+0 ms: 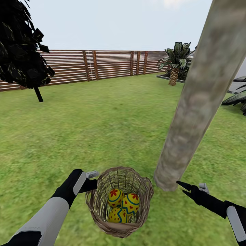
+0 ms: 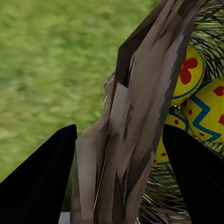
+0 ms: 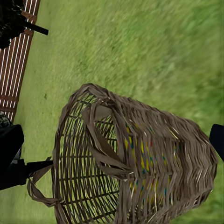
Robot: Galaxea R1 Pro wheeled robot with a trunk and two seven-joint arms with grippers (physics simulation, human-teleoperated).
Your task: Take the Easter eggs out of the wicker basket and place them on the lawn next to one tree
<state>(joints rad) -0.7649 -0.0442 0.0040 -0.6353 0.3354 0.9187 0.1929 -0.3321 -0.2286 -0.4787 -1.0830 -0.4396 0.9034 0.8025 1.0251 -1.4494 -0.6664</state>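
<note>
Wicker basket (image 1: 119,201) sits near, centre of the head view, held up off the lawn (image 1: 102,130) as far as I can judge. All three Easter eggs (image 1: 123,205) are inside it, packed touching each other, so none are out yet.

Left end effector (image 1: 91,180) is on the basket's left rim. In the left wrist view its two dark fingers (image 2: 42,182) straddle the braided rim w/ wicker between them: closed on the rim, gripping it, not fully shut because the rim fills the gap.

Right end effector (image 1: 183,190) hangs just right of the basket, apart from it, fingers wide open and holding nothing. Right wrist view looks at the basket's woven side (image 3: 140,163), egg colours showing through the weave.

Tree (image 1: 201,92), the pale mottled trunk, stands just beyond and right of the basket, its base v. near. Fence (image 1: 102,65) and dark columnar tree (image 1: 20,51) are far back left, palm plant (image 1: 176,63) far right.

Progress, my read: carrying is about done, since the basket is already beside a tree. Left to do: take each egg out and set all three on the grass by this trunk.
</note>
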